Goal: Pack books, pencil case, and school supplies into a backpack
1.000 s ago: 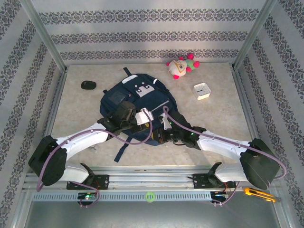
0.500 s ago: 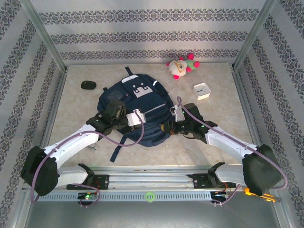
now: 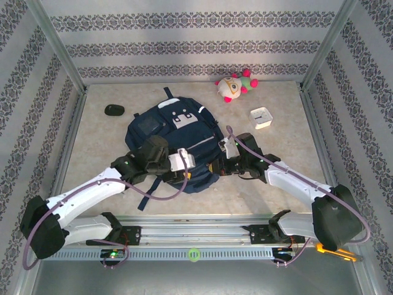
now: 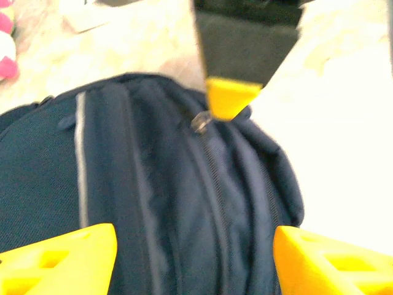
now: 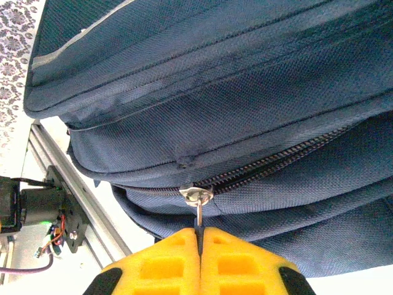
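Working the backpack point(image 3: 184, 138) zipper.
At the backpack's near edge the right gripper point(image 5: 199, 232) pinches the zipper pull point(image 5: 198, 198); the left gripper point(image 4: 193, 252) hangs open above it. Next, I think: a steady pull along the zipper.

The top camera hangs high at the near side and looks down over the whole table point(image 3: 98, 138), with the backpack point(image 3: 172, 132) mid-frame. Both wrist cameras sit close against that backpack's near edge, viewing its zipper pull point(image 5: 197, 196) from opposite sides.
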Robot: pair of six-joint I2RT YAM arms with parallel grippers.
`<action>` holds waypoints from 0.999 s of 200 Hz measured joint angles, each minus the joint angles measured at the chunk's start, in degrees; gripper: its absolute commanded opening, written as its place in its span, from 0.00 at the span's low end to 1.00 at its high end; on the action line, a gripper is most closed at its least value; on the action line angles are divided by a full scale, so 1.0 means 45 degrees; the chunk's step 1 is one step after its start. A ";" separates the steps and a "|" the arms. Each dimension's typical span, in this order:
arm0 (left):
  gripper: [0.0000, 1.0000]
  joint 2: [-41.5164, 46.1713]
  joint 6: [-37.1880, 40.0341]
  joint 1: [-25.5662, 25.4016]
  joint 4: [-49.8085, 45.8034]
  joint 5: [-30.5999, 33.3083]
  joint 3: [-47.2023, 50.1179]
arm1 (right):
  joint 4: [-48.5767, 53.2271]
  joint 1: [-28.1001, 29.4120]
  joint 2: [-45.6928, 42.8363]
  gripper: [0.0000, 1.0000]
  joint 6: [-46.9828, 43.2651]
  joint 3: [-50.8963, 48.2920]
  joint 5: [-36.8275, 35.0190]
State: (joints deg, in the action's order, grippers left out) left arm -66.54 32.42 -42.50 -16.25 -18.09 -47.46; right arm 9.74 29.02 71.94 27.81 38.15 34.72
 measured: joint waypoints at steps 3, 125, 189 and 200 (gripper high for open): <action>0.70 -0.0063 -0.0058 -0.0146 0.0083 0.0097 -0.0015 | 0.0005 0.0000 0.0034 0.00 0.0000 0.0024 0.0029; 0.09 -0.1107 0.0578 -0.0549 0.0787 0.1719 0.0457 | -0.0068 -0.1166 0.0544 0.00 -0.0403 0.0155 0.1141; 0.22 0.1302 0.1496 0.1724 -0.1545 0.1083 0.1171 | -0.0068 -0.0947 0.0894 0.00 -0.0607 0.0160 0.1302; 0.39 0.1399 0.1389 0.1724 -0.1744 0.0845 0.1156 | -0.0078 -0.0860 0.0894 0.00 -0.0597 0.0160 0.1297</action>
State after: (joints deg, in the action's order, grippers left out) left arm -60.25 38.68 -34.74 -24.10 -14.28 -42.26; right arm 9.39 25.15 75.96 25.12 38.87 40.56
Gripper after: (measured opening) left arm 0.239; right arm 0.052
